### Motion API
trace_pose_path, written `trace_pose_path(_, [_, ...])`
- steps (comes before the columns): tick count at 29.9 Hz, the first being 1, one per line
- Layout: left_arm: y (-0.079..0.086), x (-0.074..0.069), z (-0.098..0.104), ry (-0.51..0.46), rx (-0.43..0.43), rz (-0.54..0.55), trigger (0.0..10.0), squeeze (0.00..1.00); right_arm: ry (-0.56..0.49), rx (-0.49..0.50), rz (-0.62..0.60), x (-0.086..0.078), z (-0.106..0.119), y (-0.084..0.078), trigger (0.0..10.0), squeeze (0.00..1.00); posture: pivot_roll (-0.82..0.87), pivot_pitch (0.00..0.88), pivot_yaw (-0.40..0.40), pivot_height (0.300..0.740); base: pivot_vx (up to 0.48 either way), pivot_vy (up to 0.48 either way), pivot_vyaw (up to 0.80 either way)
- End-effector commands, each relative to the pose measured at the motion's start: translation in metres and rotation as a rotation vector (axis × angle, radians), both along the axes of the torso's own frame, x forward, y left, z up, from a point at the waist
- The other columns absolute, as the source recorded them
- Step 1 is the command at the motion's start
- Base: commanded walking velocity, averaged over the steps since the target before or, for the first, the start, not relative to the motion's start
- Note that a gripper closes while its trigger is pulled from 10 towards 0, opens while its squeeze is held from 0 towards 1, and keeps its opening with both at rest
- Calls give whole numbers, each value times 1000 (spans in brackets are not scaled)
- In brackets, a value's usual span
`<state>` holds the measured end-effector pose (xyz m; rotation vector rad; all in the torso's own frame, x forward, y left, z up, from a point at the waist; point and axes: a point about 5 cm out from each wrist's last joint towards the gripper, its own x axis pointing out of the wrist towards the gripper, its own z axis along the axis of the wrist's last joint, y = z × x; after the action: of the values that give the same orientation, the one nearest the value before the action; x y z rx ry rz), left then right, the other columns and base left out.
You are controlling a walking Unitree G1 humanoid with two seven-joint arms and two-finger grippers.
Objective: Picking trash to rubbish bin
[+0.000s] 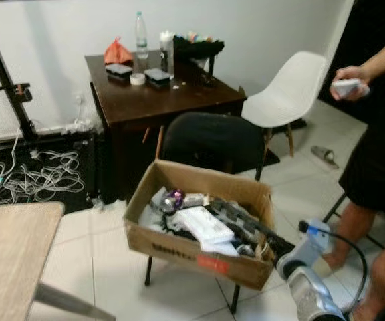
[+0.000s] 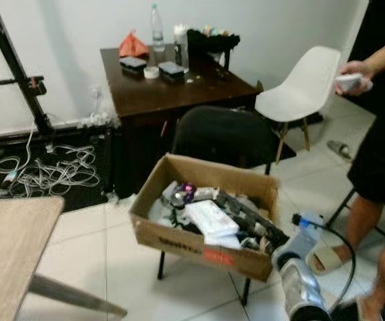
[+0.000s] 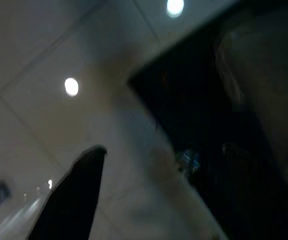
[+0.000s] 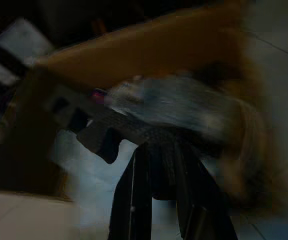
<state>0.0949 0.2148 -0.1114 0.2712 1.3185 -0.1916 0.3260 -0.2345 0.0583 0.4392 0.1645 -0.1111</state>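
A cardboard box (image 1: 179, 251) serving as the rubbish bin rests on the seat of a black chair (image 1: 212, 140). Inside lie a white flat packet (image 1: 202, 224), a shiny purple wrapper (image 1: 174, 198) and other dark scraps. My silver right arm (image 1: 306, 281) comes in from the lower right over the box's near corner. Its gripper (image 1: 227, 211) holds a dark notched strip above the trash inside the box. The right wrist view is blurred, with the gripper (image 4: 160, 150) pointing at the box's brown inner wall (image 4: 184, 45). My left gripper (image 3: 79, 195) points down at the tiled floor, which reflects round lights.
A person (image 1: 379, 154) stands close on the right holding a white controller (image 1: 348, 85). Behind the box are a dark wooden table (image 1: 159, 100) with a bottle and small items, and a white chair (image 1: 286, 93). A light wooden table (image 1: 12, 254) is at lower left; cables (image 1: 39, 177) lie beyond.
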Motion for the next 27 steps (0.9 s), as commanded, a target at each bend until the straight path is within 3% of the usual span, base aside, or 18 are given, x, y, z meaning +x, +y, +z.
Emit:
trace_pose_path(1, [-4, -17, -4, 57, -14, 6, 10000, 0, 36, 6, 8, -5, -11, 6, 10000, 0, -123, 93, 24, 740, 296, 0, 0])
trace_pose_path(11, [-3, -18, -4, 58, -9, 2, 10000, 0, 86, -118, 35, -10, -17, 6, 10000, 0, -123, 102, 30, 740, 289, 0, 0])
trace_pose_path(27, [-4, -27, -6, 82, -28, 8, 10000, 0, 200, -227, 33, -24, -36, 3, 10000, 0, -114, 126, 33, 740, 0, 0, 0])
